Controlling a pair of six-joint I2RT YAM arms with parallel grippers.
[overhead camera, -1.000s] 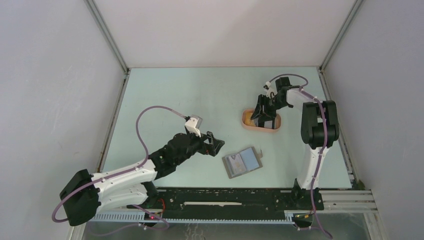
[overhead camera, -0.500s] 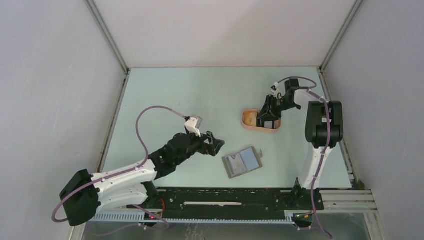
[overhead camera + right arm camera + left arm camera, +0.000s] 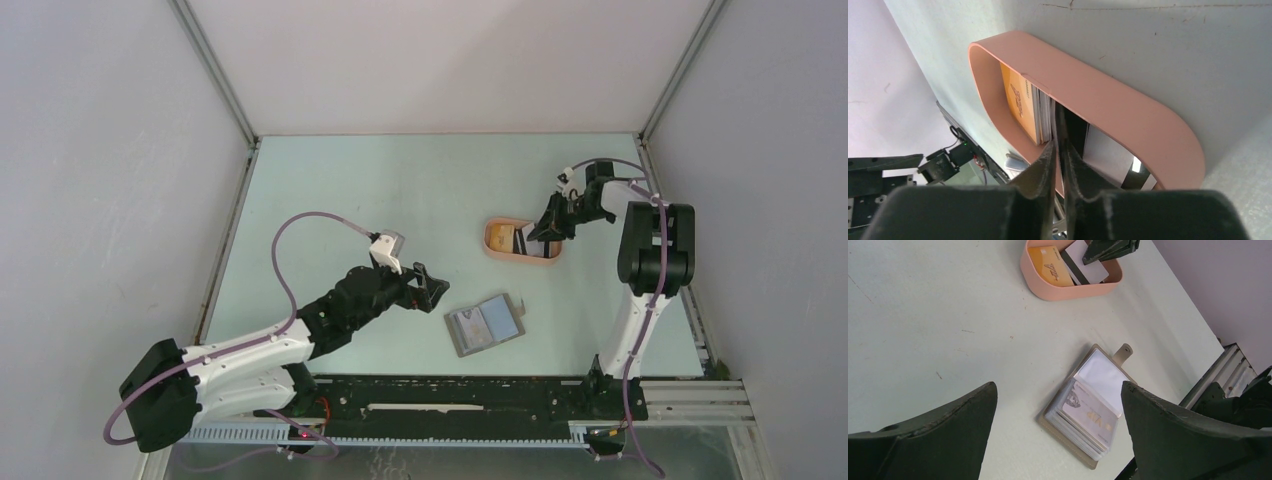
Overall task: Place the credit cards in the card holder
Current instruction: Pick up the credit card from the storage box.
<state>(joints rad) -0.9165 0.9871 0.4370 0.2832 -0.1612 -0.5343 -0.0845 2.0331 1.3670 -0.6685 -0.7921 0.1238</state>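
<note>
While the right arm works at the tray, left gripper (image 3: 431, 288): jaws spread wide and empty, hovering just left of the card holder. If it waits there, it could crowd the drop-off.
Card holder (image 3: 485, 325): lies open and flat, near the front edge of the table, with a light card (image 3: 1091, 412) showing in its top pocket. Nothing pins it down, so a card pushed in one-handed could shove it along.
Peach tray (image 3: 495, 251): right of centre, farther back than the holder and well apart from it. It looks light enough to slide or tip if a card catches its wall.
Orange card (image 3: 1050, 266): flat in the tray's left half, and could get dragged out too.
Striped card (image 3: 1083, 267): white with a dark band, in the tray's right half, partly under the right fingers.
Right gripper (image 3: 1058, 145): dipped into the tray, fingers drawn almost together around a thin dark edge. Whether a card is truly pinched cannot be told; a corner-only pinch could let it swing or drop.
In the way: the tray wall hems the cards in.
Table (image 3: 380, 190): pale and scuffed.
</note>
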